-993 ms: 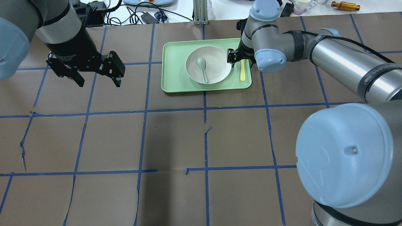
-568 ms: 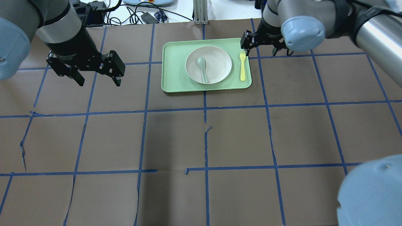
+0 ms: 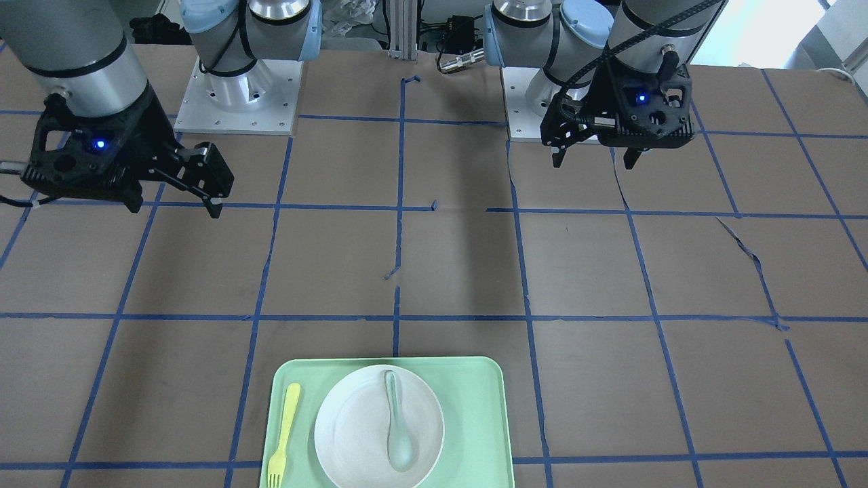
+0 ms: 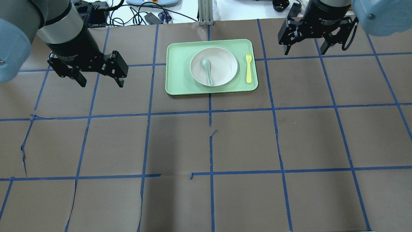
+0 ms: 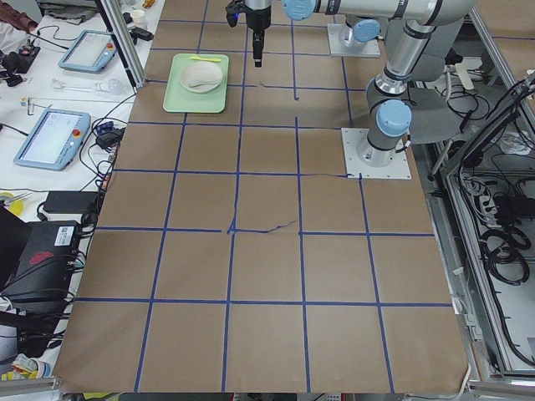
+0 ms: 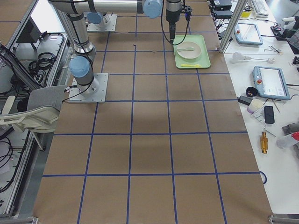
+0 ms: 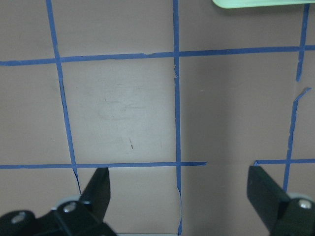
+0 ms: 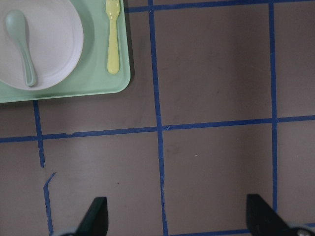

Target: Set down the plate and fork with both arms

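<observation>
The off-white plate [image 4: 223, 69] lies in the mint-green tray [image 4: 177, 64] at the far middle of the table. The pale-yellow fork [image 4: 248, 68] lies in the tray just right of the plate. Both show in the front view, plate [image 3: 352, 420] and fork [image 3: 285, 423], and in the right wrist view, plate [image 8: 49, 49] and fork [image 8: 113, 39]. My left gripper [image 4: 102, 84] hangs open and empty left of the tray. My right gripper [image 4: 305, 51] hangs open and empty right of the tray. The wrist views show the left gripper [image 7: 179, 196] and the right gripper [image 8: 178, 216] open over bare paper.
A grey-green spoon [image 4: 208, 69] lies in the plate. The table is covered in brown paper with a blue tape grid. Cables and devices lie beyond the far edge [image 4: 148, 14]. The tray's corner shows at the top of the left wrist view [image 7: 261, 2].
My right arm has pulled away from the fork's end of the tray, moving right and up, gripper open. The fork stays in the tray. The left arm has not moved.
</observation>
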`<action>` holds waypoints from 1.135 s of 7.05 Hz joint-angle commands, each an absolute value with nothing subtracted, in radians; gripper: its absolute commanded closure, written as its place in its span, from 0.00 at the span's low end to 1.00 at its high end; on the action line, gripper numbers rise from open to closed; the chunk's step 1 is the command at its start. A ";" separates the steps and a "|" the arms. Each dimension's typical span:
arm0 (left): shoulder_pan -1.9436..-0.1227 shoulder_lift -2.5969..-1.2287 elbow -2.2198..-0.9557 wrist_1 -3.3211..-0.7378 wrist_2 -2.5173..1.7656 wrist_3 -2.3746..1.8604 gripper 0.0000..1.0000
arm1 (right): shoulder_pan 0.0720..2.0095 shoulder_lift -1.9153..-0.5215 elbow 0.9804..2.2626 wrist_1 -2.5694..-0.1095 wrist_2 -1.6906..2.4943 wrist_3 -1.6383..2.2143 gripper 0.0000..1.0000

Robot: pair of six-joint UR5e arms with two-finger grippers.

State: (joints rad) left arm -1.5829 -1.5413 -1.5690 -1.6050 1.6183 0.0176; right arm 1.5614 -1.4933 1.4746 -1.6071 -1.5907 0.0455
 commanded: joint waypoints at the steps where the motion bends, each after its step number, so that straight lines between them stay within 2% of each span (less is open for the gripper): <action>1: -1.582 -1.546 -1.569 -1.569 1.626 0.028 0.00 | 1.568 -1.531 1.476 -1.562 -1.592 0.038 0.00; 8: -1.582 -1.542 -1.583 -1.563 1.624 0.029 0.00 | 1.569 -1.543 1.489 -1.634 -1.582 0.038 0.00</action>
State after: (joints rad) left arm -1.5815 -1.5432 -1.5756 -1.5641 1.6225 0.0286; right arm 1.5692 -1.5437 1.4887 -1.6329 -1.5800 0.0386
